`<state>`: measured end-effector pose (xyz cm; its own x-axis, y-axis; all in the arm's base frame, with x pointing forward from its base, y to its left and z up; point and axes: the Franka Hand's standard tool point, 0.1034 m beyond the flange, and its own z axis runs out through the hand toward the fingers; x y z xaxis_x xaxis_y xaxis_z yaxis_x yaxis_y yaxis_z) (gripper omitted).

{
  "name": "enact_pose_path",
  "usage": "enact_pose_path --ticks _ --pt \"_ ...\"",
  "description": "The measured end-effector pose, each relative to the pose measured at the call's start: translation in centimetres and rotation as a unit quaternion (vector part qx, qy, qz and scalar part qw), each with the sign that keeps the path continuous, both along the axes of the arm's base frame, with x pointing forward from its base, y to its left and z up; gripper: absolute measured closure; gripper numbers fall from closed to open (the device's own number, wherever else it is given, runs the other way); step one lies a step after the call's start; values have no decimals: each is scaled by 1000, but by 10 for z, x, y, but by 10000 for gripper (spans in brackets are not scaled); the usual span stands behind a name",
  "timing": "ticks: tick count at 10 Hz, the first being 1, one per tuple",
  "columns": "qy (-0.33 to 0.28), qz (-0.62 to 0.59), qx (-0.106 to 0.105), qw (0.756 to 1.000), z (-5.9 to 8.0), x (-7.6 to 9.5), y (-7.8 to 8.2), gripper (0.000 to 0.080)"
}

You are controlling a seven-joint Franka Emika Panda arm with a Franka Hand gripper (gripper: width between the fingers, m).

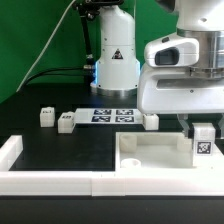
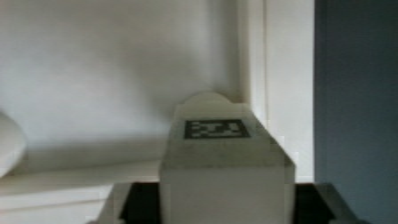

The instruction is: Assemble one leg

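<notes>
The small white stubby plastic leg point(image 1: 203, 142) with a black-and-white square tag stands upright at the exterior view's right, held between the jaws of the white two-finger gripper point(image 1: 203, 128), which close on its upper part. It sits over the near right corner of the large flat white tray-like square piece point(image 1: 150, 156), close to that piece's right rim. In the wrist view the same leg point(image 2: 222, 160) fills the lower middle, its tag facing the camera, with a raised white wall edge just beside it and dark worktop beyond.

Three more small white tagged blocks lie on the black worktop point(image 1: 60, 150): two point(image 1: 45, 117) point(image 1: 67, 122) at the exterior view's left, near each other, and one point(image 1: 150, 121) just behind the tray's far rim. The thin marker board point(image 1: 113, 115) lies between them. The worktop's left middle stretch is open. A white raised border point(image 1: 12, 152) runs along the near and left edges.

The tags show square patterns only; no lettering can be read.
</notes>
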<state>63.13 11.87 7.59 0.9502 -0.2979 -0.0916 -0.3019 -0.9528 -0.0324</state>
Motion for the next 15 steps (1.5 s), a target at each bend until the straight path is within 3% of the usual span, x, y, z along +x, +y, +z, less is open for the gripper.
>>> enact_pose_path --ticks 3,5,9,10,11,12,15 --pt "11 -180 -11 983 0 0 1 508" --pt "17 -300 -20 954 0 0 2 507" --pt "23 -406 -27 913 0 1 2 506" --pt "22 -389 -26 921 0 1 2 506" --pt "21 -371 -25 928 0 1 2 315" --pt "21 -371 -25 928 0 1 3 204" --pt "8 -178 -12 984 0 1 5 153"
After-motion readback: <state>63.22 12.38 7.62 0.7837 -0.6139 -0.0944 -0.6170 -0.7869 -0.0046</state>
